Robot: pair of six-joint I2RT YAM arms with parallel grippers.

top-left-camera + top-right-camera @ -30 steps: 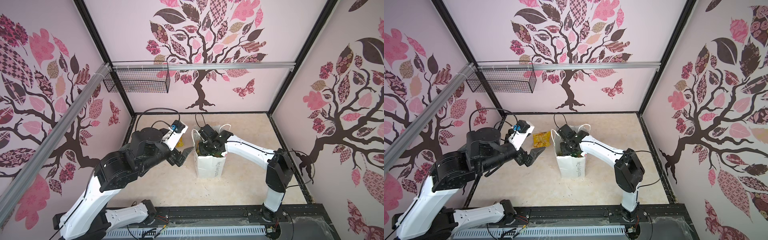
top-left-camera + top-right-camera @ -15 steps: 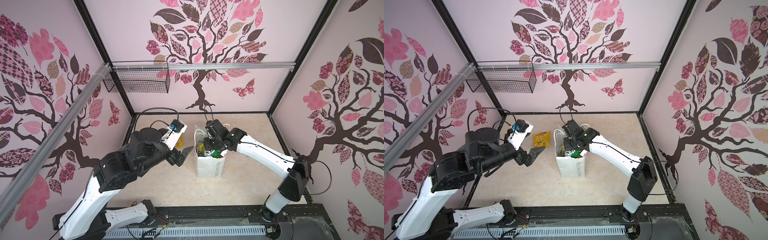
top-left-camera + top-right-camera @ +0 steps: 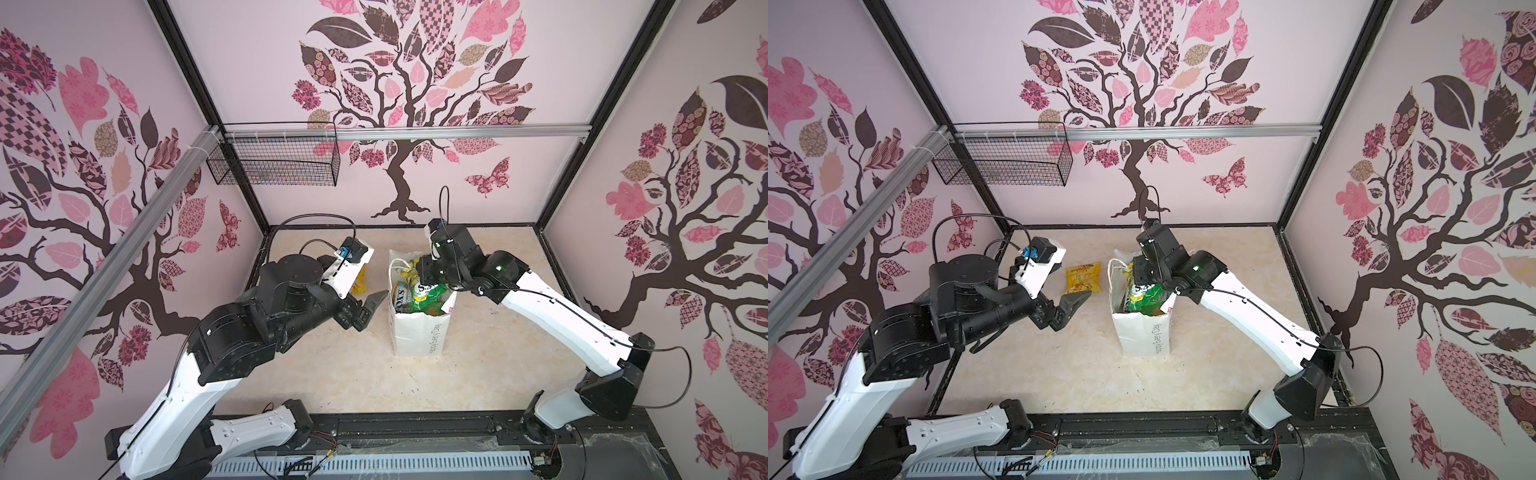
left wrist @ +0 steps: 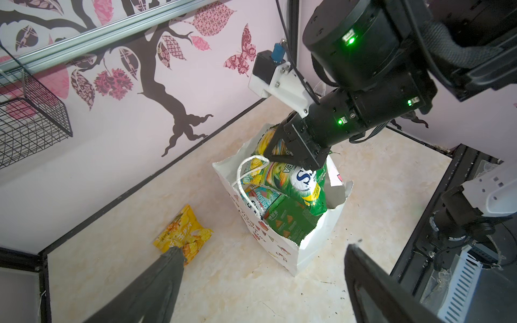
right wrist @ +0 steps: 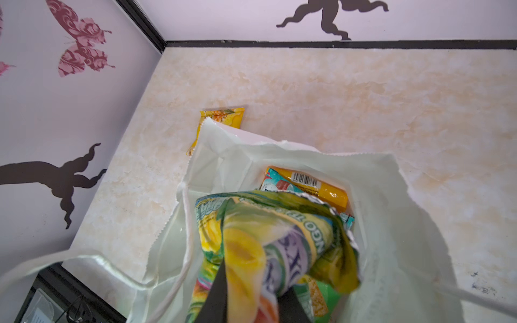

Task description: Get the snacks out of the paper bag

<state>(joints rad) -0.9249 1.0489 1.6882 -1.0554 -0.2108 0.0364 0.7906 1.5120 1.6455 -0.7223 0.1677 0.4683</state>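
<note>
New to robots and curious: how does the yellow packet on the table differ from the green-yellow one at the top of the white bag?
The yellow foil packet lies on the beige table, outside the white paper bag; the green-yellow "FOX'S" foil packet is at the bag's mouth. No hand holds the yellow one; the right hand pinches the green-yellow one. Both are crinkly foil snacks.

Right claw [image 5: 255, 299] fingers [image 5: 219, 293] half under the green-yellow packet [image 5: 265, 237] — yellow packet [image 5: 223, 118] partly behind the paper bag [image 5: 386, 201].
</note>
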